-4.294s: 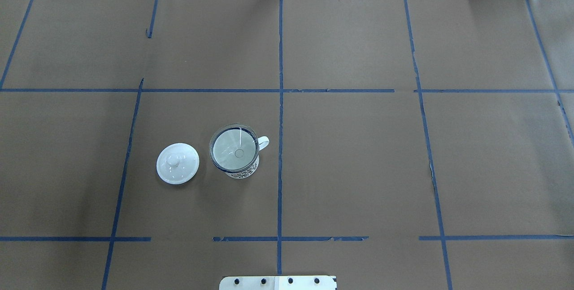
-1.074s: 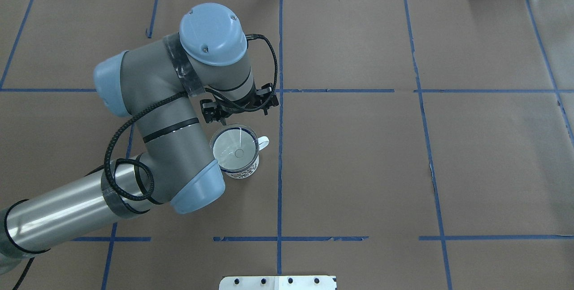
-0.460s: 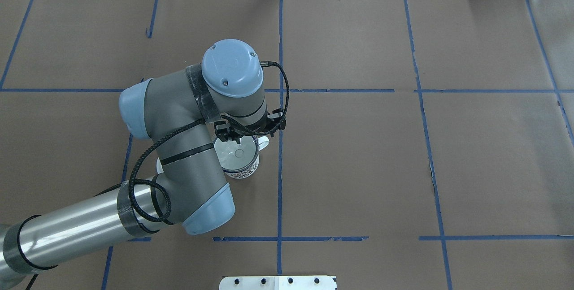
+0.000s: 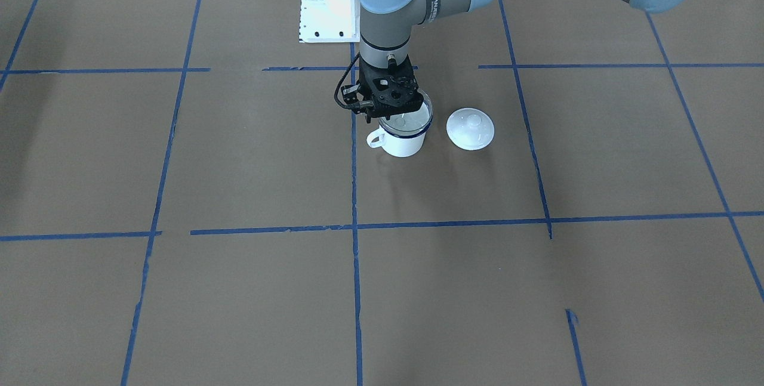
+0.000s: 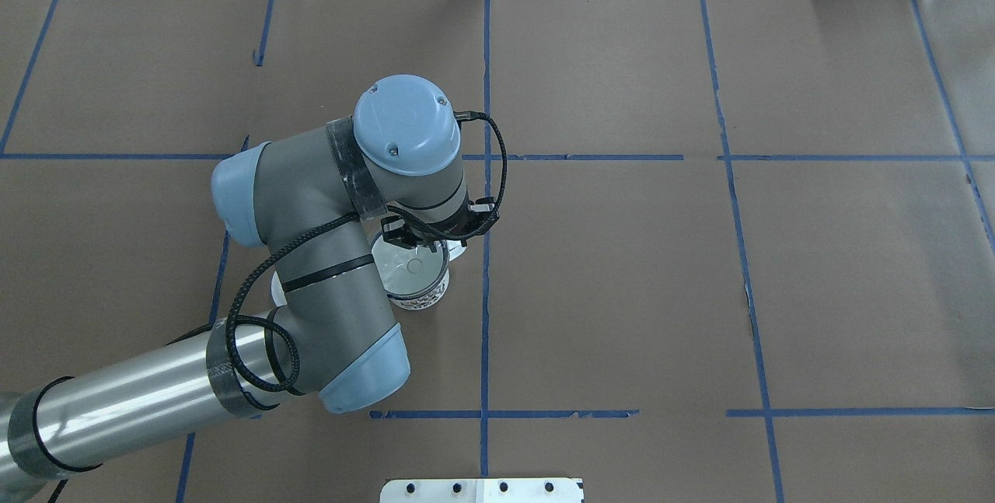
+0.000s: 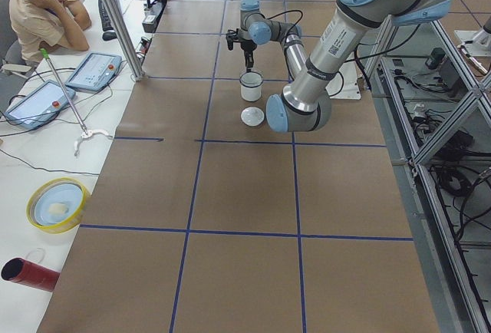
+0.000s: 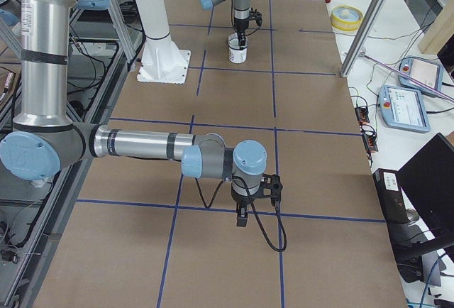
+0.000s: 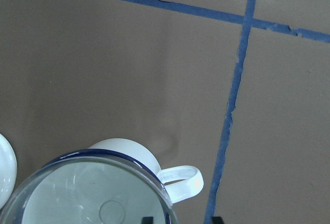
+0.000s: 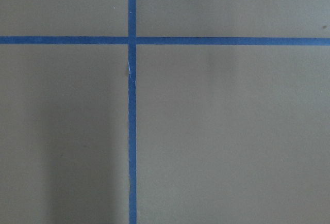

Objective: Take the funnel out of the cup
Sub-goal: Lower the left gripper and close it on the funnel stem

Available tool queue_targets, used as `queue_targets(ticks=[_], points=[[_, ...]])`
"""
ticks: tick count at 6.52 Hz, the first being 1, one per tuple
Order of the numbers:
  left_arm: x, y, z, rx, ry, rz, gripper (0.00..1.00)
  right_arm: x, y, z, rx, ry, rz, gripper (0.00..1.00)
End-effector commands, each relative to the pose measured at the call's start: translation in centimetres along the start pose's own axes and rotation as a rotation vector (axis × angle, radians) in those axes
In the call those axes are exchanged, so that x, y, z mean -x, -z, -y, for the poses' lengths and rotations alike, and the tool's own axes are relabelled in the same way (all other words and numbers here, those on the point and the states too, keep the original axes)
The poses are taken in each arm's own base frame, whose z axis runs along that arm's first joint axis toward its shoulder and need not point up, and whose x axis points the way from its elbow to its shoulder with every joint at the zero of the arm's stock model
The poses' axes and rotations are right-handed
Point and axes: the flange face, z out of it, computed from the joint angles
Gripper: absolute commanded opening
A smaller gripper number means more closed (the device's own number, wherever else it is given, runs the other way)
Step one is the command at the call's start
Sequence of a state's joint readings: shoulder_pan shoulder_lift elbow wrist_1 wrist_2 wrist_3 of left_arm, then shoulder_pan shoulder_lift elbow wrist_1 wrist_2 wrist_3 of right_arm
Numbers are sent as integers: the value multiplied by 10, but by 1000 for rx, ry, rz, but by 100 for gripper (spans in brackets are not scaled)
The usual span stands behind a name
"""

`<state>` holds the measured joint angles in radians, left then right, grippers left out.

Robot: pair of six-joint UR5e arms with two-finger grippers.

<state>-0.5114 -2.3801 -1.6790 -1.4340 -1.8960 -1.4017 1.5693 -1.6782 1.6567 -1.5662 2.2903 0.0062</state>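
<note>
Left wrist-mounted view: the left pincer (image 8: 181, 220) hangs released at the handle (image 8: 183, 180) side of the cup (image 8: 121, 149). Its two dark tips are parted, one over the mouth of the funnel (image 8: 77, 193) and one outside the wall, a stance that looks set to pinch the clear lip. The funnel sits in the cup, its cone filling the blue-rimmed mouth. The cup stands upright on the desk (image 4: 239, 153), so a straight lift should free the funnel, though the thin lip offers little hold and the light mug may rise with it. The knobbed lid (image 4: 470, 129) lies just beside the cup, not touching. The right pincer (image 7: 242, 217) hangs well apart over bare desk; it is released.
</note>
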Motion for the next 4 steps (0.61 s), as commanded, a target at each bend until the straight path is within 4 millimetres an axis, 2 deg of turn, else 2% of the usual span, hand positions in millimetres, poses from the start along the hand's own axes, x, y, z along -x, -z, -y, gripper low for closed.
queue_targets(ticks=[1, 2, 4], points=[[1, -1, 0, 1, -1, 1, 44, 0, 0, 0, 0, 0, 0, 100], [1, -1, 0, 1, -1, 1, 40, 0, 0, 0, 0, 0, 0, 100], [1, 2, -1, -1, -1, 2, 0, 0, 0, 0, 0, 0, 0, 100]])
